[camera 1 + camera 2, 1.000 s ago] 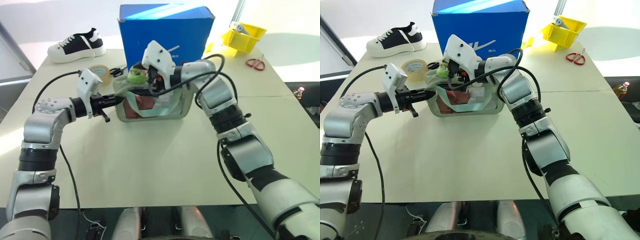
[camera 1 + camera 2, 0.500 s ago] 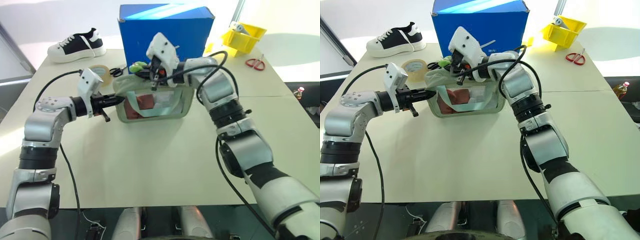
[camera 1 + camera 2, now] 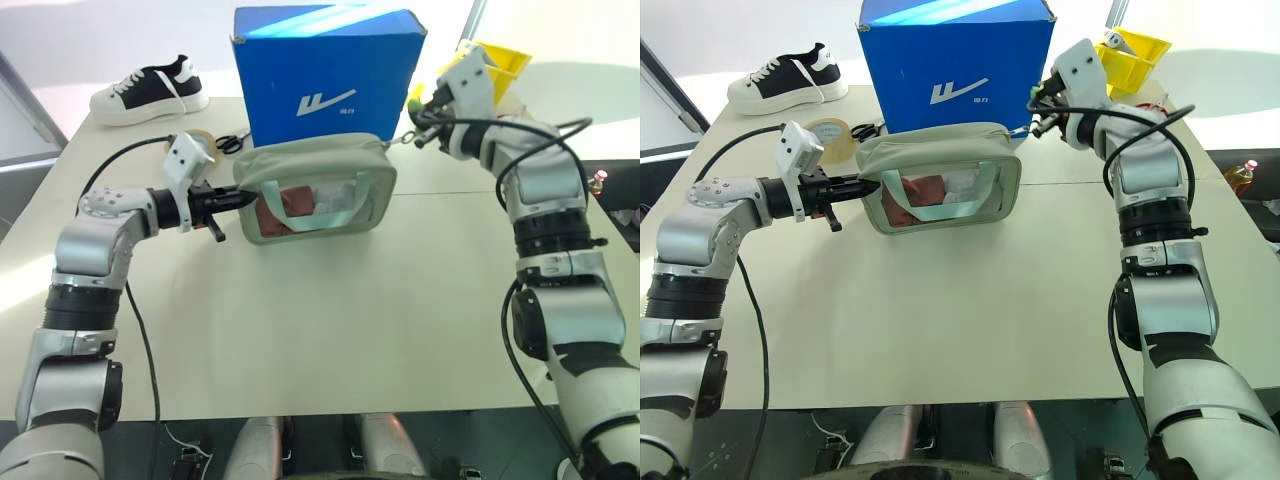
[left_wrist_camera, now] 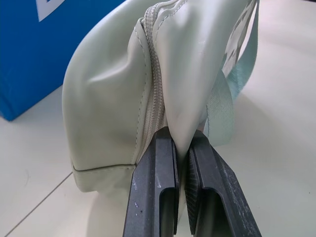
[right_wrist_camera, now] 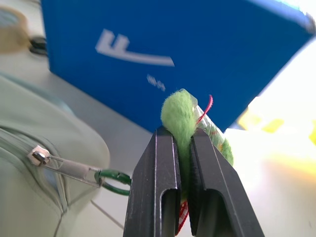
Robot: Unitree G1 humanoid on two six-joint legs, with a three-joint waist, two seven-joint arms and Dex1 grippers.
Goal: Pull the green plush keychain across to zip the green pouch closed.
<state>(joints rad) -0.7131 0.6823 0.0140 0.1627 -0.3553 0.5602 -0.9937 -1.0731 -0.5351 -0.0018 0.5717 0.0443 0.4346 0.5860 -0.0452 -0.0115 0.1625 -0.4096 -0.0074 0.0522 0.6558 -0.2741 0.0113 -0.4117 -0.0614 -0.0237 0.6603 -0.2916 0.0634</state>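
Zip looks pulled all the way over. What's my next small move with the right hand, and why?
Probably open the right hand and let go of the green plush keychain. The zip slider sits at the end of the green pouch, whose top seam looks shut, so more pull would only drag the pouch. Keep the left hand pinching the far end until then.

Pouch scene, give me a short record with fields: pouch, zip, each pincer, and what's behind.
pouch: green pouch, upright on table
zip: slider at the pouch's right end
left pincer: shut on the pouch's left end
right pincer: shut on keychain, past the pouch's right end
behind: blue box, shoe, tape roll, yellow bin
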